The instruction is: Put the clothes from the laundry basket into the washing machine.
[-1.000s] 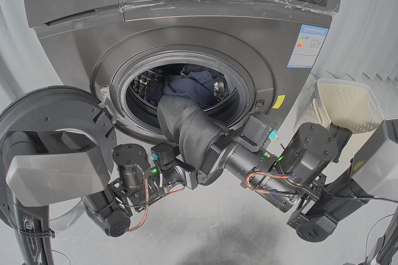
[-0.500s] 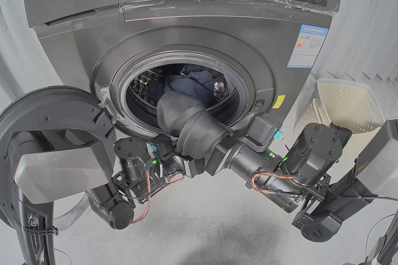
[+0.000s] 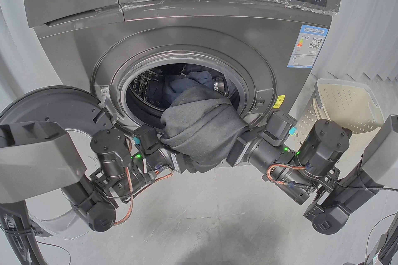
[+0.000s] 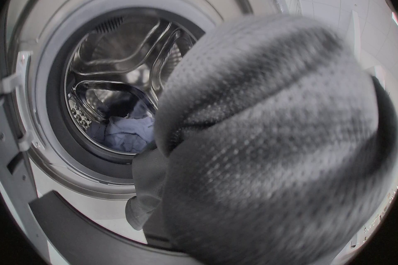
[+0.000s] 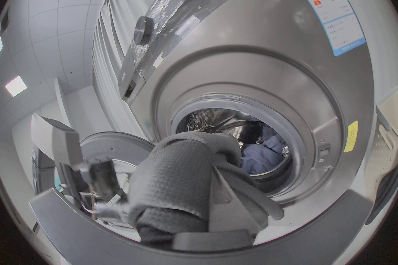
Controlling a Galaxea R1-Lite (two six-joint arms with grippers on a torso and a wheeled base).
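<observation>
Loading step: dark grey garment at the washing machine opening, not yet fully inside.
The left gripper and right gripper sit buried under the garment; the right one is clamped on it, but whether the left is apart or clamped cannot be told. The garment bulges over the opening's lower rim, with blue clothes behind it inside. Judged next: push it past the rim, then release. The laundry basket stands at the right.
</observation>
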